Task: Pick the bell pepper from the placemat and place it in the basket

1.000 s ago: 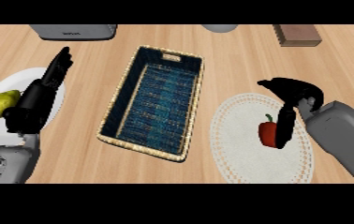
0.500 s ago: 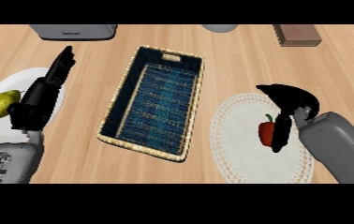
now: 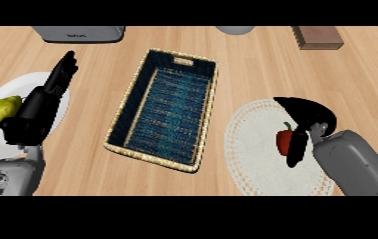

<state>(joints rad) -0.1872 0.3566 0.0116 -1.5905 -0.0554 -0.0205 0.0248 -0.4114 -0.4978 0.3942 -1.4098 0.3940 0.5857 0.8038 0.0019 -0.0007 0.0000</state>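
Observation:
The red bell pepper [image 3: 283, 140] stands on the round white lace placemat [image 3: 251, 148] at the right. My right hand [image 3: 311, 115] is right over it, fingers arched above the pepper and the thumb [image 3: 297, 150] hanging down against its right side, not closed round it. The woven basket [image 3: 129, 99] with a dark blue lining lies in the middle of the counter, left of the placemat, with nothing in it. My left hand [image 3: 43, 105] rests open at the left, fingers straight and pointing up.
Under the left hand lies a white plate [image 3: 18, 85] carrying a yellow-green fruit [image 3: 7, 106]. Along the far edge stand a grey toaster [image 3: 77, 33], a grey bowl [image 3: 235, 30] and a brown block [image 3: 317, 37].
My right hand has sunk lower and nearer, closing in over the bell pepper. The left hand has drifted slightly. The pepper and basket stay where they were.

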